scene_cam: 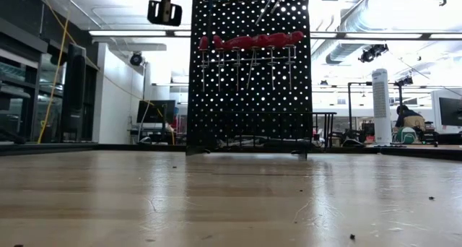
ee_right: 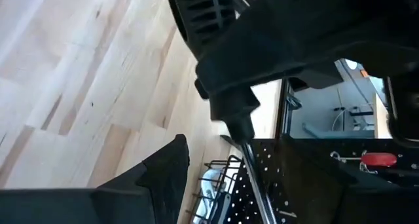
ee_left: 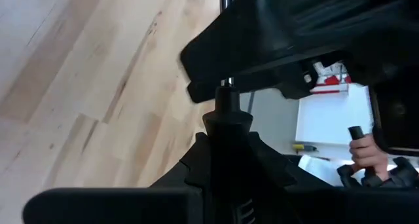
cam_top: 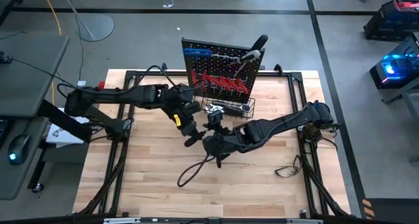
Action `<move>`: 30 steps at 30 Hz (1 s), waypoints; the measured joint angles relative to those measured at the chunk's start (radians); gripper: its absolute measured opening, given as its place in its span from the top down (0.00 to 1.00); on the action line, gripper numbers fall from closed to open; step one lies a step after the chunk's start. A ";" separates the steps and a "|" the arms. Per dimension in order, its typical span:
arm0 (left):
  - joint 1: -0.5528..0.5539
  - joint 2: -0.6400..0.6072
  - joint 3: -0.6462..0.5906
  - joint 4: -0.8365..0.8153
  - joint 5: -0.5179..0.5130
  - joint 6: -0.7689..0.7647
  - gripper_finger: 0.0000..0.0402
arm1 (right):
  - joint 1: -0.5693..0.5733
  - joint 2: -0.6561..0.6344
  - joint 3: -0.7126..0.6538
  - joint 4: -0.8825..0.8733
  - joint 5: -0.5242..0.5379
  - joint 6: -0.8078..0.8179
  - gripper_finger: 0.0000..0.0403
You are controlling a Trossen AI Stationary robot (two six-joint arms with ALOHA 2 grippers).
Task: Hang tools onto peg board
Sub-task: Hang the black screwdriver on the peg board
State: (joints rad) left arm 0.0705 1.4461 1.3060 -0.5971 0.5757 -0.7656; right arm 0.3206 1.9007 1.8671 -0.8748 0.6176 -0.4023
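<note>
The black peg board [cam_top: 219, 67] stands upright at the table's far middle and also shows in the low view [scene_cam: 249, 81]. A row of red-handled screwdrivers [cam_top: 222, 85] hangs on it, with blue hex keys [cam_top: 196, 52] at its upper left and a wire basket [cam_top: 229, 108] at its foot. My left gripper [cam_top: 190, 124] is shut on a black-handled screwdriver [ee_left: 226, 129], in the air in front of the board. My right gripper [cam_top: 213, 137] is right beside it. Its two fingers stand apart on either side of the screwdriver's shaft [ee_right: 252, 165], so it is open. My left gripper pinches the screwdriver's black handle [ee_left: 226, 142] between its two fingers. The handle lies along the fingers, and the shaft [ee_left: 226, 93] points out past the fingertips toward my right gripper. The screwdriver is lifted clear of the table.
A looped black cable [cam_top: 190, 175] hangs from my right gripper over the wood, and another cable [cam_top: 288, 168] lies at the right. The black tubular frame [cam_top: 124, 119] runs along the table's sides. A person's hand [ee_left: 363, 152] shows beyond the table.
</note>
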 joint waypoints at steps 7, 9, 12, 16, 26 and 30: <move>-0.032 -0.001 -0.001 -0.006 -0.028 0.000 0.87 | 0.000 0.000 0.000 0.074 -0.019 -0.026 0.45; -0.028 0.001 -0.001 -0.002 -0.035 0.000 0.87 | 0.000 0.000 0.000 0.085 -0.034 -0.026 0.45; -0.022 0.002 -0.001 -0.002 -0.036 -0.001 0.87 | -0.006 0.000 0.000 0.080 -0.051 -0.026 0.47; -0.023 0.002 -0.001 -0.002 -0.036 -0.001 0.87 | -0.019 0.004 0.000 0.078 -0.061 -0.026 0.57; -0.006 0.002 -0.003 0.020 -0.024 -0.020 0.88 | -0.032 0.008 0.000 0.033 -0.114 0.020 0.95; -0.005 0.004 -0.003 0.022 -0.031 -0.019 0.88 | -0.032 0.015 0.001 0.018 -0.088 0.048 0.93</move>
State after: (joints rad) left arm 0.0658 1.4502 1.3033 -0.5752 0.5451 -0.7847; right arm 0.2888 1.9161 1.8683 -0.8568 0.5301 -0.3541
